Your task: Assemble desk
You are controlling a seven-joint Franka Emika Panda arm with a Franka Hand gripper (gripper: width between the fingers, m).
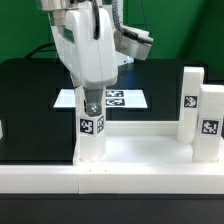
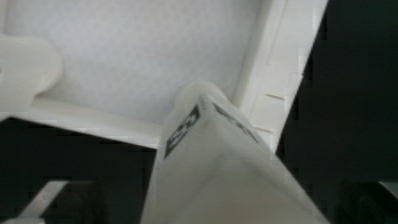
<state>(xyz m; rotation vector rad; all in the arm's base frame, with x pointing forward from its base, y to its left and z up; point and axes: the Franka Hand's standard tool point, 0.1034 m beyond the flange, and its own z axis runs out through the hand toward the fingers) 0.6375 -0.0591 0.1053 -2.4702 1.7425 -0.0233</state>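
exterior view: pincer [image 1: 91,103] apart over upright leg [image 1: 92,137] at tabletop [image 1: 140,152] corner on table [image 1: 30,110], two legs [image 1: 199,110] opposite, wrist view: leg top [image 2: 210,165], tabletop inside bare

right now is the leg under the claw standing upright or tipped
Upright: the leg stands straight in the tabletop corner, marker facing out, claw open around its top.
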